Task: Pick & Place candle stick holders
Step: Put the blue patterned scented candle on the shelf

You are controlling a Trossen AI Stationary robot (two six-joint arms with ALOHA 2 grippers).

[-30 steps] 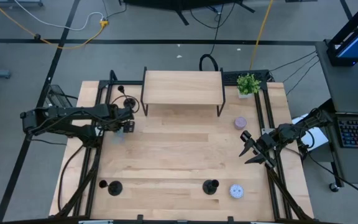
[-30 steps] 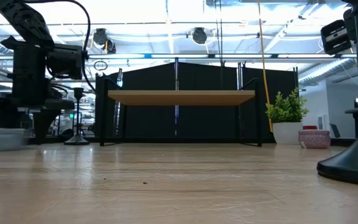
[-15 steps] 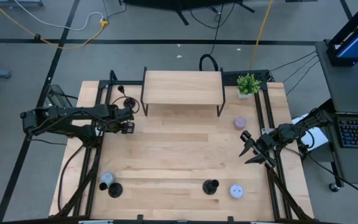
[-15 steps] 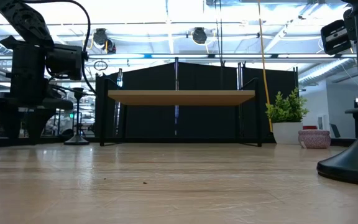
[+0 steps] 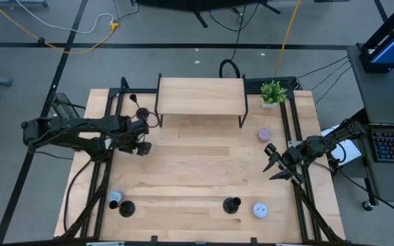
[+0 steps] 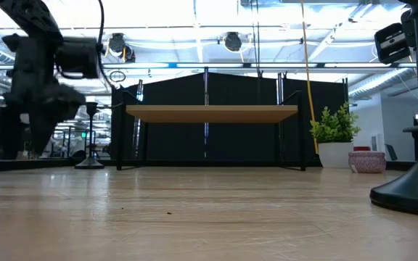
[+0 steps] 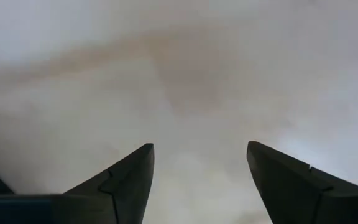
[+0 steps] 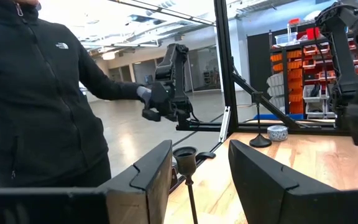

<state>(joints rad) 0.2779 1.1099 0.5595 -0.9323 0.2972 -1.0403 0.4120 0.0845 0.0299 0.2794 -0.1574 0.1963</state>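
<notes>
Three black candle stick holders stand upright on their round bases: one at the far left beside the shelf (image 5: 142, 114) (image 6: 91, 138), one at the near left (image 5: 126, 208) (image 8: 260, 138), one near the front middle (image 5: 232, 204). My left gripper (image 5: 141, 146) (image 7: 199, 146) hangs open over bare wood, pointing down, between the far-left and near-left holders. My right gripper (image 5: 273, 164) (image 8: 201, 142) waits open at the table's right edge. In the right wrist view a holder's cup (image 8: 185, 155) shows beyond its fingers, untouched.
A wooden shelf (image 5: 200, 96) stands at the far middle with a potted plant (image 5: 273, 92) to its right. A lilac tin (image 5: 264, 134) lies at the right. Pale-blue tins lie at the front right (image 5: 259, 210) and near left (image 5: 115, 198). A person (image 8: 42, 93) stands beyond the table.
A pale-blue tin, a blur on the wood by my left gripper a second ago, has travelled toward the near edge and come to rest beside the near-left holder. My left gripper has shifted slightly toward the near edge and turned about its wrist.
</notes>
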